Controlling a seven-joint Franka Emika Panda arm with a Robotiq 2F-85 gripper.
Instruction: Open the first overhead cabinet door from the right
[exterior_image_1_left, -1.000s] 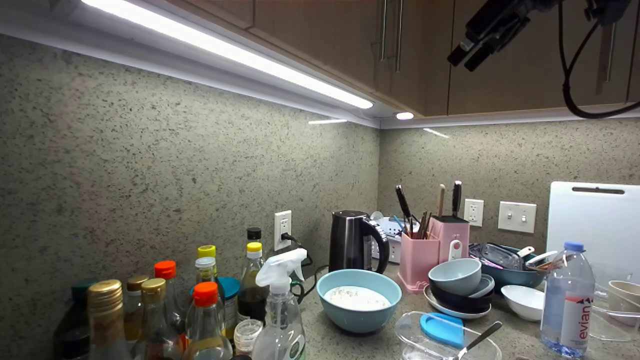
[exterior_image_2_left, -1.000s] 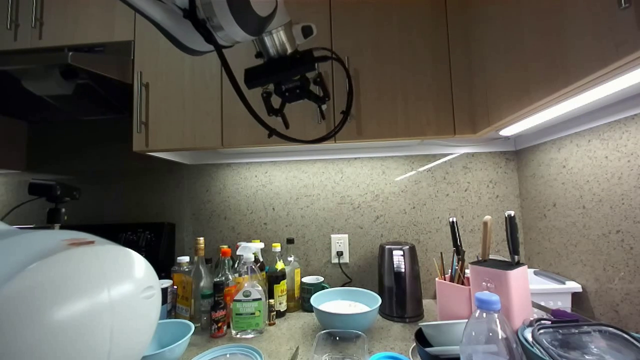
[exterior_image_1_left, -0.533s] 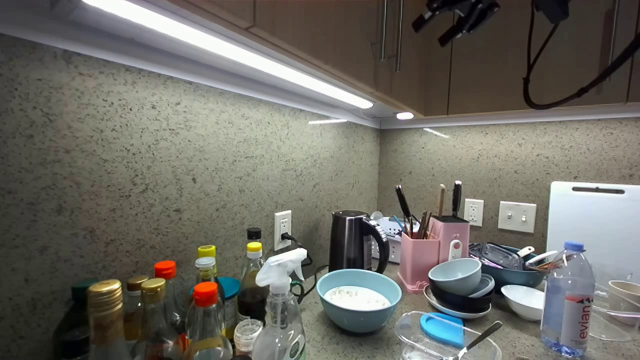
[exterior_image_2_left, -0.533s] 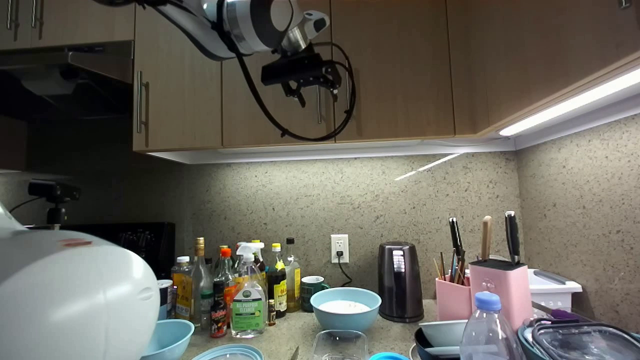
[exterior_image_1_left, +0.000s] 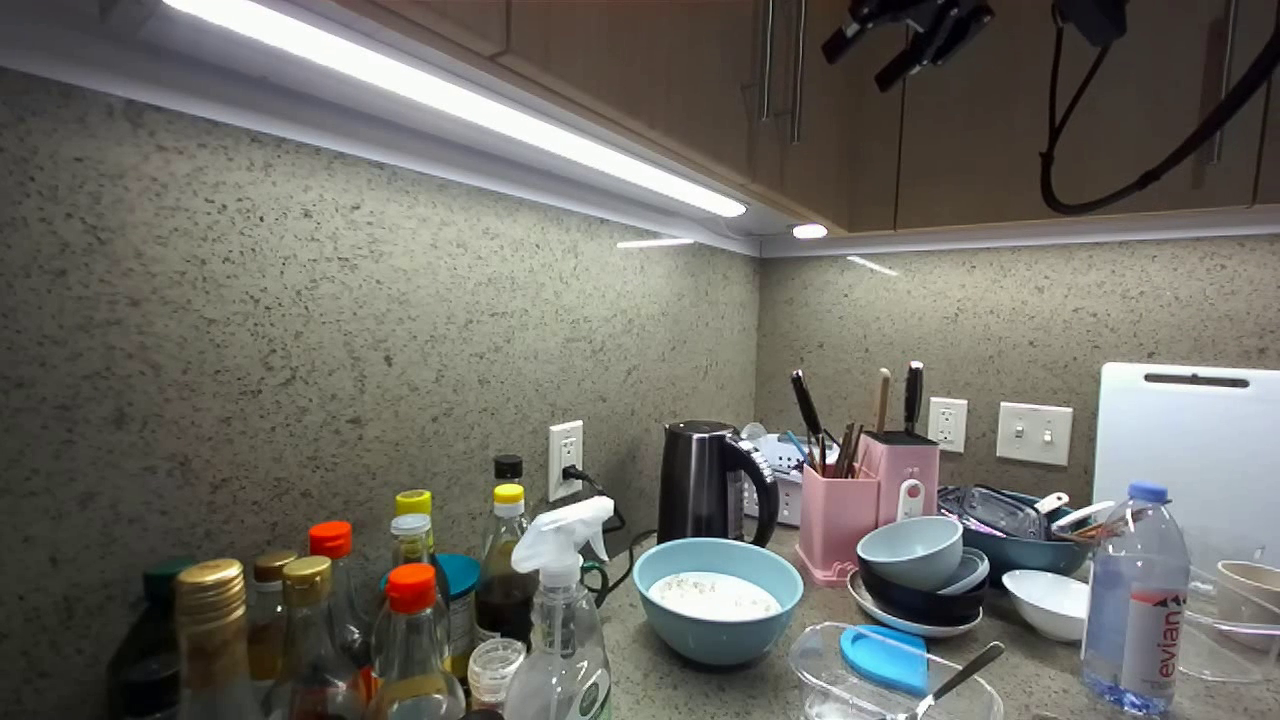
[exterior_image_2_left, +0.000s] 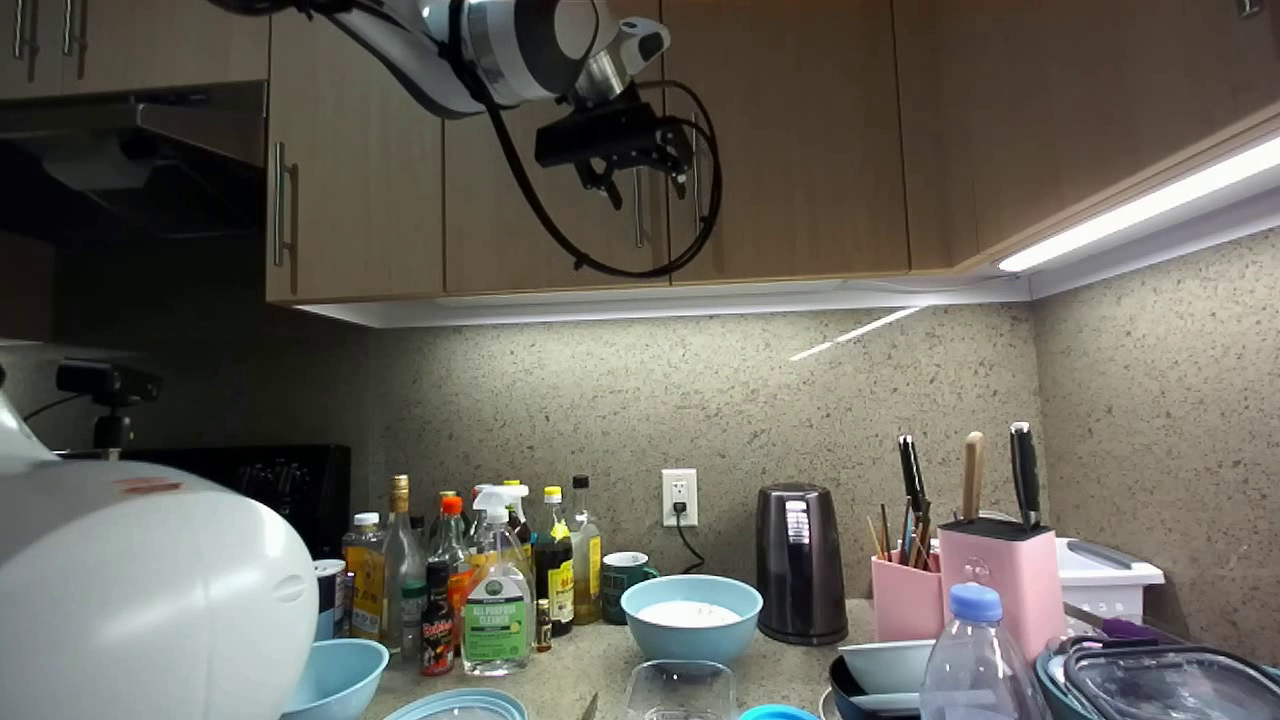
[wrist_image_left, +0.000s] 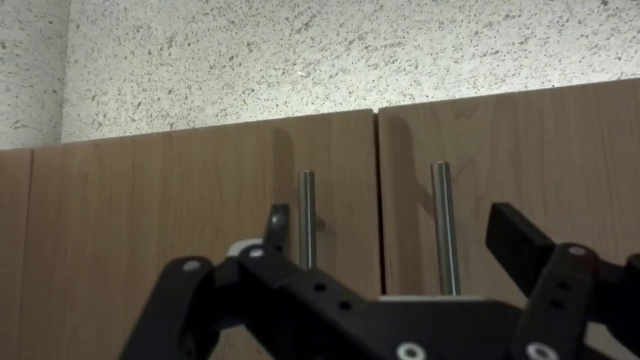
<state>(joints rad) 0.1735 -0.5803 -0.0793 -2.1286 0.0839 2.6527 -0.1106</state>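
The rightmost overhead door (exterior_image_2_left: 800, 150) is light wood and closed. It has a vertical steel bar handle (exterior_image_2_left: 697, 180) near its left edge. In the wrist view, which looks upside down, this door (wrist_image_left: 165, 210) is on the left with its handle (wrist_image_left: 307, 215). The neighbouring door (wrist_image_left: 540, 150) is also closed, with its own handle (wrist_image_left: 445, 225). My gripper (wrist_image_left: 395, 222) is open and empty. Both handles appear between its fingers, with the left finger close beside the right door's handle; contact cannot be told. The gripper also shows in both exterior views (exterior_image_2_left: 647, 190) (exterior_image_1_left: 862, 62).
A black cable loop (exterior_image_2_left: 700, 230) hangs from the wrist past the handles. Below on the counter are a blue bowl (exterior_image_2_left: 690, 615), a kettle (exterior_image_2_left: 800, 565), a pink knife block (exterior_image_2_left: 1000, 580), a spray bottle (exterior_image_2_left: 497, 610) and several sauce bottles. A side cabinet (exterior_image_2_left: 1100, 100) meets at the corner.
My gripper has moved up and toward the right door's handle, mostly in the first half second, with only a slight shift since. It stays open. The doors have not moved.
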